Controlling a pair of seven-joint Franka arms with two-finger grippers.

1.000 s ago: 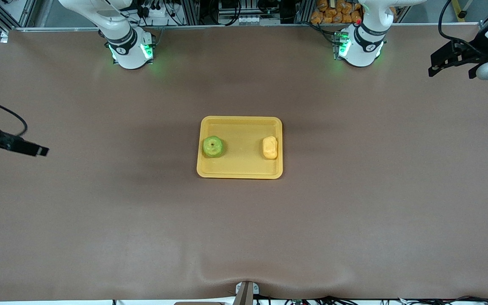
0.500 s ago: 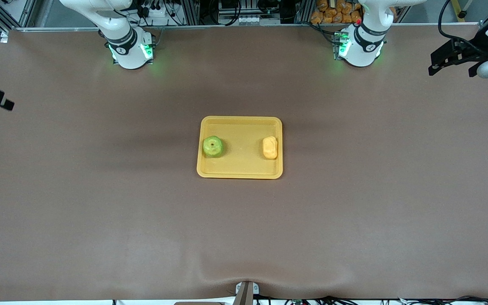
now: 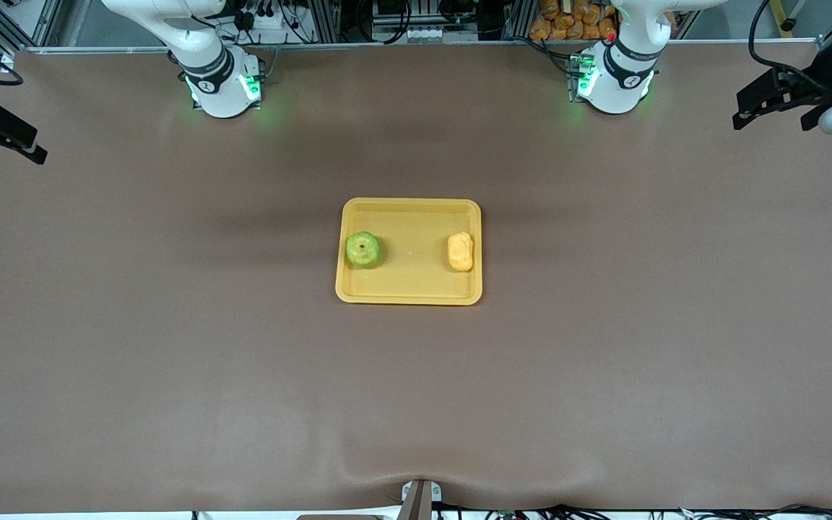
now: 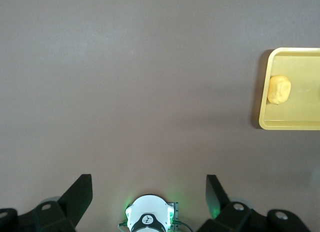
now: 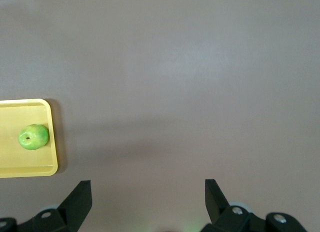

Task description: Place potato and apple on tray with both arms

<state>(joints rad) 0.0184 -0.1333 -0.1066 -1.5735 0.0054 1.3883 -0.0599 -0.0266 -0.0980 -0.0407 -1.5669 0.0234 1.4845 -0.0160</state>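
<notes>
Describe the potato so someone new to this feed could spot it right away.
Find the yellow-orange tray in the middle of the brown table. Two items lie in it, apart; the potato is at the left arm's end. It is oblong, bumpy and yellow-orange, unlike the round green apple.

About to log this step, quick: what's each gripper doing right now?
Left gripper: open, holding nothing, over bare table at its own end.
Right gripper: open, holding nothing, over bare table at its own end.
</notes>
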